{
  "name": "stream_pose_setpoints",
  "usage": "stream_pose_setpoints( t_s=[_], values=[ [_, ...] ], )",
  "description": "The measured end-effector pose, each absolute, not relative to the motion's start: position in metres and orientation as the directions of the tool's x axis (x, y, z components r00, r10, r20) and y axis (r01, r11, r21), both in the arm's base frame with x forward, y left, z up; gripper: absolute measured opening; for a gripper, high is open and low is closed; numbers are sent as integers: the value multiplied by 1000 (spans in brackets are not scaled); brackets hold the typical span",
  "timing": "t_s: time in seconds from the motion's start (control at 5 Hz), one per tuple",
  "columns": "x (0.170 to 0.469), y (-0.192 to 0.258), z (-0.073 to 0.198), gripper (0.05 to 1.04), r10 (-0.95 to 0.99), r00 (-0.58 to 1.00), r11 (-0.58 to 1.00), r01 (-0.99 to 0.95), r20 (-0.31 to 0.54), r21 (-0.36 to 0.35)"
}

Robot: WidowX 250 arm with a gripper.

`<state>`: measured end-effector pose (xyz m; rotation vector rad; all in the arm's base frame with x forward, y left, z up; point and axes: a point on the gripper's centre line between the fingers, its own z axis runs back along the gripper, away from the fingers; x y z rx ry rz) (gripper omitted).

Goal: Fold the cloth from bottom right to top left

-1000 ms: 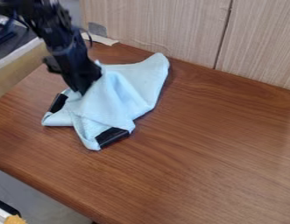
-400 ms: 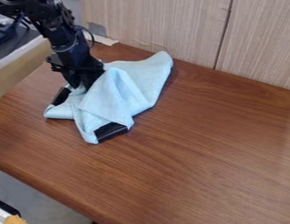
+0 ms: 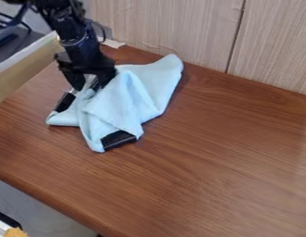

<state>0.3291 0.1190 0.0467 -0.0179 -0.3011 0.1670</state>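
Observation:
The black gripper hangs over the upper left part of the cloth, its two fingers spread apart and the tips close to the fabric. The light blue cloth lies crumpled and partly folded over itself, one corner pointing to the upper right and another to the lower left. A black patch shows at its bottom edge and a second black patch at its left edge. The gripper covers a little of the cloth's upper left.
The brown wooden table extends to the right and front of the cloth. A wood-grain panel stands along the back. At the left runs a pale ledge, and a small orange item sits in the lower left corner.
The gripper has opened and risen slightly, letting go of the cloth. Earlier, the cloth's lower edge shifted a little upward; since then the cloth has stayed nearly the same.

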Motion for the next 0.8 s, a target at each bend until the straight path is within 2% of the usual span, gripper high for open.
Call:
stream_pose_setpoints(
  t_s=[0.2,0.8],
  values=[
    [329,115,63,1007,172,939,985,-171,297,-30],
    [329,114,138,1001,185,912,981,-194,366,-13]
  ],
)
